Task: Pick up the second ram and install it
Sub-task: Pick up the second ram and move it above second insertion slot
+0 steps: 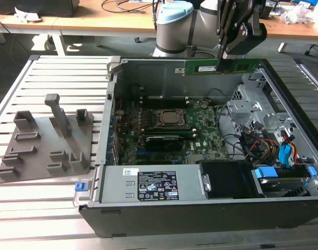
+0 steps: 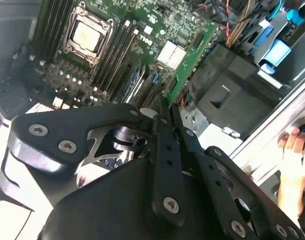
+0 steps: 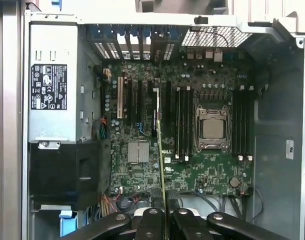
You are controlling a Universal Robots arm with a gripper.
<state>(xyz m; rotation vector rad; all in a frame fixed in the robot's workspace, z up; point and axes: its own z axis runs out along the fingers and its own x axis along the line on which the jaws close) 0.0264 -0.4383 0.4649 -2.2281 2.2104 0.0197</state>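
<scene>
Black jointed gripper (image 3: 165,217) is sitting nearest the lens in the first wrist view, clenched on the second ram (image 3: 161,165), a long narrow green circuit-board stick. The stick is showing edge-on as a thin line over the large green motherboard (image 3: 207,172). That line is running parallel to the black memory slots (image 3: 180,122) next to the square silver processor socket (image 3: 212,128), and is lying just beside them rather than over one.

In the second wrist view the gripper (image 2: 165,112) is pinching shut over the board, and a person's hand (image 2: 294,150) is resting by the case's outer edge.

In the exterior view the gripper (image 1: 225,58) is holding the second ram (image 1: 200,67) level above the far wall of the open black computer case (image 1: 200,213), well apart from the motherboard (image 1: 200,136).

Doing this step well is, by my judgement, calling for three things: holding the stick level and square, bringing its lower edge directly over one empty slot, and pressing straight down with even force. A tilted entry is risking a jam.
</scene>
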